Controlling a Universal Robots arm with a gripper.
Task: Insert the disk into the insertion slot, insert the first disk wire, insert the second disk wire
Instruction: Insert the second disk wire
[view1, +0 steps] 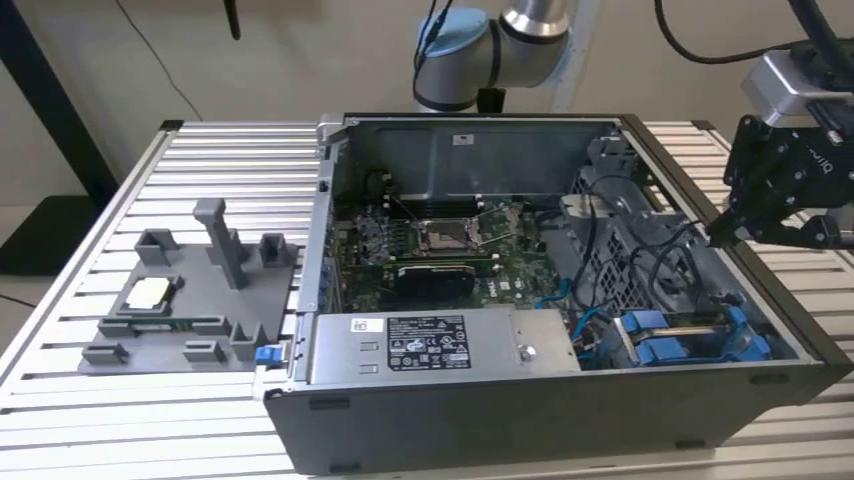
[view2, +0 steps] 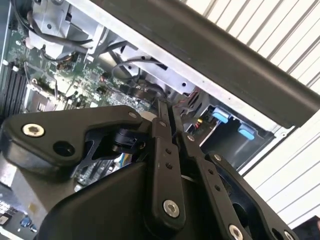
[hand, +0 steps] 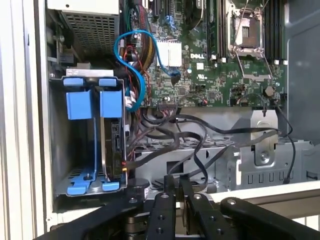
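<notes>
**Disk stands in the bay; gripper rides above the case wall**

In the first wrist view, your black two-finger gripper (hand: 177, 181) has its fingers nearly closed, most likely with something thin between them. The flat hard drive (hand: 112, 107), clipped in a bright blue plastic carrier, stands on edge inside the grey sheet-metal drive bay (hand: 59, 150), and its long axis runs down into the bay. In the exterior view it lies below the fingertips, toward that view's left. A looped blue cable (hand: 131, 60) and slack black wires (hand: 192, 145) crowd the space just beside it. I judge the room there tight.
</notes>
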